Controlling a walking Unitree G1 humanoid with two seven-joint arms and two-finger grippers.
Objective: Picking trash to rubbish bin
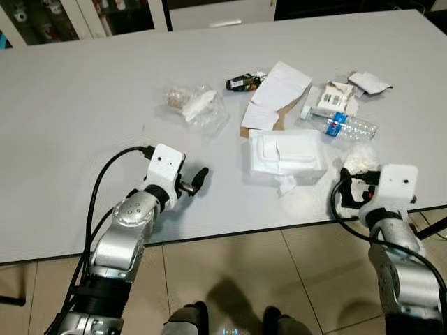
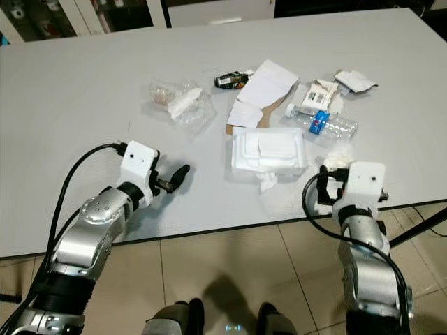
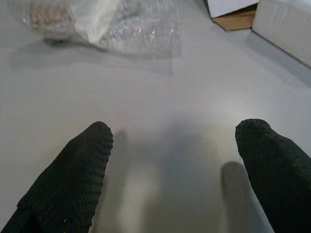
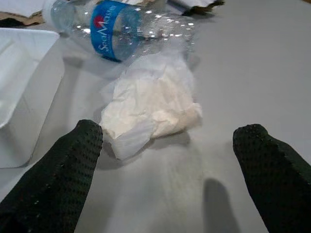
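A: Where's the right gripper [image 4: 167, 160] sitting?

B: Hovering over the near edge of the grey table [image 1: 84, 105], jaws spread wide, holding nothing. Crumpled tissue wad [image 4: 150, 109] is lying just ahead of the gap, at 12 o'clock, slightly toward the left finger, not touching either fingertip.

A: What's behind it?

B: Clear plastic bottle [image 4: 121, 29] with blue label is lying on its side at 12 o'clock past the wad, touching it. White foam box [image 1: 286, 155] is sitting at 9 o'clock of the wad.

A: Left gripper [image 3: 175, 167]?

B: Also wide open, empty, resting low over bare table. Crinkled clear bag [image 3: 104, 24] is lying well ahead at 11 o'clock, outside the jaws.
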